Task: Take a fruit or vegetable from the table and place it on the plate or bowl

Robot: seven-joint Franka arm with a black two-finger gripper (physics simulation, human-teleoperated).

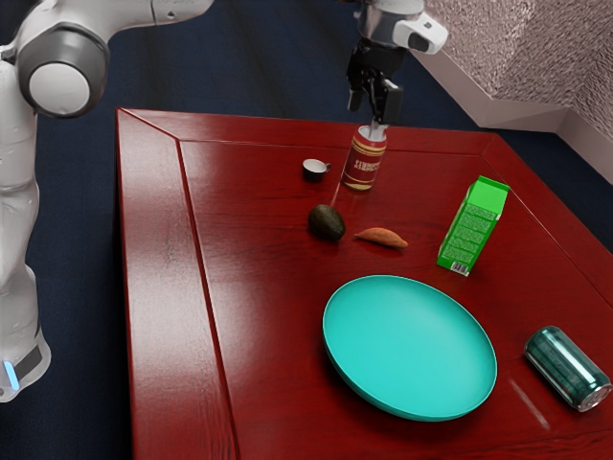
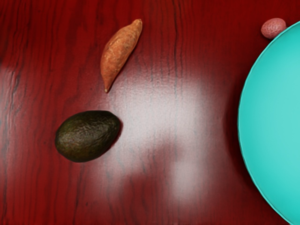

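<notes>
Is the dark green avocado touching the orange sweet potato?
Apart. The wrist view shows bare red table between the dark green avocado and the orange sweet potato.

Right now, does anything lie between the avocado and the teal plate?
No. In the wrist view the stretch from the avocado to the rim of the plate is bare table; the sweet potato lies off to one side, apart from both.

I read even, fairly bright light from above; the glossy bench [image 2: 159, 131] throws a broad whitish glare beside the avocado [image 2: 87, 135], and shadows are soft.
</notes>
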